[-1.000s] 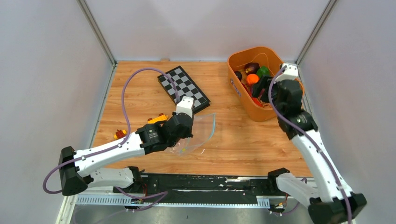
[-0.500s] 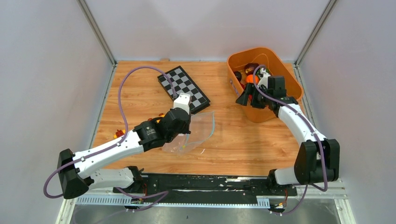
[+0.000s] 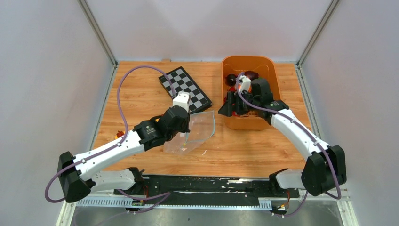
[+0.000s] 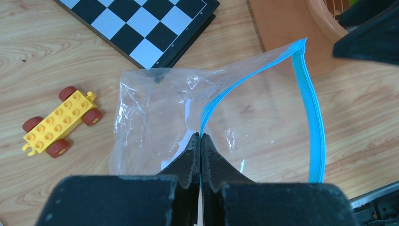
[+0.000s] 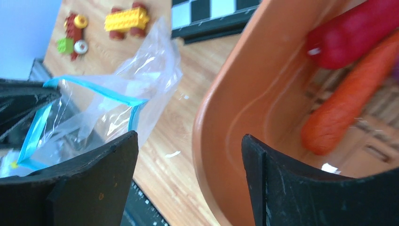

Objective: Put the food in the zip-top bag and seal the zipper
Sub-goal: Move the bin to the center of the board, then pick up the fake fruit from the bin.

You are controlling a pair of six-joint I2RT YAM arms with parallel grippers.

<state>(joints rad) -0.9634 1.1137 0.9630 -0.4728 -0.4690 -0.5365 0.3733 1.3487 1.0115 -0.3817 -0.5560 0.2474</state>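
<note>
The clear zip-top bag lies at the table's middle with its mouth open. My left gripper is shut on the near side of the light-blue zipper; in the top view the left gripper sits over the bag's left part. The food lies in the orange basket: dark pieces, an orange carrot-like piece and a red piece. My right gripper is open and straddles the basket's left wall, one finger inside, one outside; it also shows in the top view. The bag holds no food.
A folded chessboard lies behind the bag. A yellow toy car and multicoloured brick pieces sit at the left. The basket's near wall stands close to the bag's mouth.
My right arm swung left to the basket's left wall, and the basket slid left toward the bag. My left gripper shifted slightly back, still holding the zipper.
</note>
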